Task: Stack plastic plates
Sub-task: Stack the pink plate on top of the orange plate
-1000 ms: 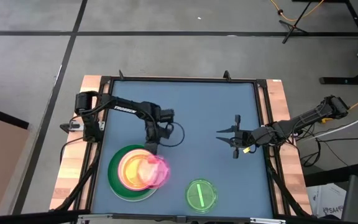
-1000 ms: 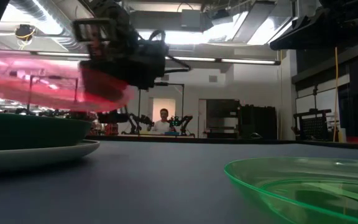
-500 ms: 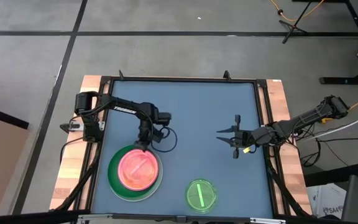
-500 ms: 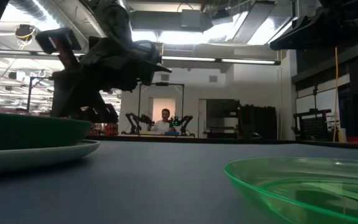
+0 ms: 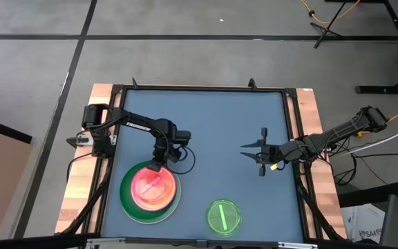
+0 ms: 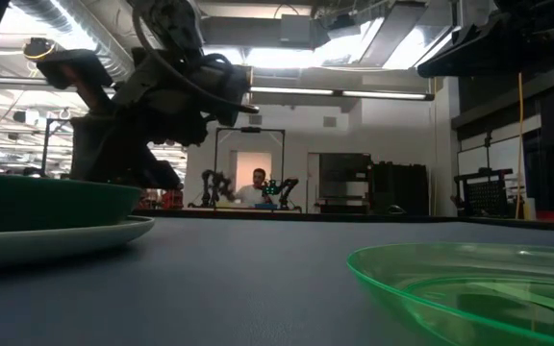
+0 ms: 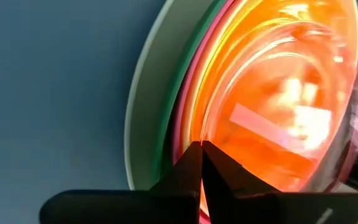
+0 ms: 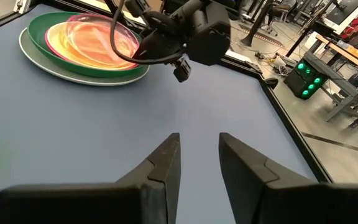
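A stack of plastic plates sits near the table's near left: a pale large plate at the bottom, then a dark green one, then an orange one, with a pink plate on top. My left gripper is shut at the stack's far rim. A small translucent green plate lies flat by the near edge. My right gripper hangs open over the table's right half with nothing between its fingers. My left gripper has its shut fingers on the pink plate's far rim, seemingly pinching it at the fingertips. The fingers slant down from the table's far side. The plate is tilted over the stack.
Bare blue table lies between the stack and my right gripper and toward the far edge. A black frame and wooden side rails border the table. A person sits far off in the room behind.
My left gripper has swung toward the table's left and tipped steeper, staying shut. The pink plate, before lifted and tilted off the stack's right side, is now over the stack but still tilted.
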Motion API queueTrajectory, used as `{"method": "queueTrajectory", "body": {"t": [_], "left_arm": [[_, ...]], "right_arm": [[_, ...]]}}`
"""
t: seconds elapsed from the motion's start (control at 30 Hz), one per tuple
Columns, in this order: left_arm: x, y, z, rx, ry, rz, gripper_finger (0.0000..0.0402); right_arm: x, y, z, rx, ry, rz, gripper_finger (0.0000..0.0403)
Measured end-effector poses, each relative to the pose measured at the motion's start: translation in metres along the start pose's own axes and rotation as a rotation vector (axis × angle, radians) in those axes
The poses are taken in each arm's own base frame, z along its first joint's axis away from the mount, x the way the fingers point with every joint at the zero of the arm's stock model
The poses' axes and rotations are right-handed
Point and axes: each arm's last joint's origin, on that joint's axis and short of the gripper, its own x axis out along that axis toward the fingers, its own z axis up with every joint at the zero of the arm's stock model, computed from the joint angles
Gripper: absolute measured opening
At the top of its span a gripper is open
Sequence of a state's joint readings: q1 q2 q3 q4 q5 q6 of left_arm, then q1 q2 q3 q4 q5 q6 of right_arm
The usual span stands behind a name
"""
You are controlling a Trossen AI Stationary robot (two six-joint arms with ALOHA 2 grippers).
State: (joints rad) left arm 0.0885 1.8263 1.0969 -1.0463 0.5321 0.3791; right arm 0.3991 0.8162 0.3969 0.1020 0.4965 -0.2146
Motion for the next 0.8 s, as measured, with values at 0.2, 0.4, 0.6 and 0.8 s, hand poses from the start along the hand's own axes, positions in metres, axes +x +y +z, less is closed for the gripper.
{"method": "queueTrajectory", "body": {"t": [0.2, 0.4, 0.6, 0.8], "left_arm": [[0.0054, -0.0074, 0.0038, -0.035, 0.014, 0.028, 0.0000], [0.0060, -0.0084, 0.0040, -0.083, 0.016, 0.027, 0.0000], [0.0060, -0.0083, 0.0040, -0.123, 0.015, 0.028, 0.0000], [0.0060, -0.0083, 0.0041, -0.178, 0.014, 0.029, 0.0002]], "right_arm": [[0.0000, 0.0000, 0.0000, 0.000, 0.000, 0.000, 0.0104], [0.0000, 0.0000, 0.0000, 0.000, 0.000, 0.000, 0.0104], [0.0000, 0.0000, 0.0000, 0.000, 0.000, 0.000, 0.0104], [0.0000, 0.0000, 0.0000, 0.000, 0.000, 0.000, 0.0104]]}}
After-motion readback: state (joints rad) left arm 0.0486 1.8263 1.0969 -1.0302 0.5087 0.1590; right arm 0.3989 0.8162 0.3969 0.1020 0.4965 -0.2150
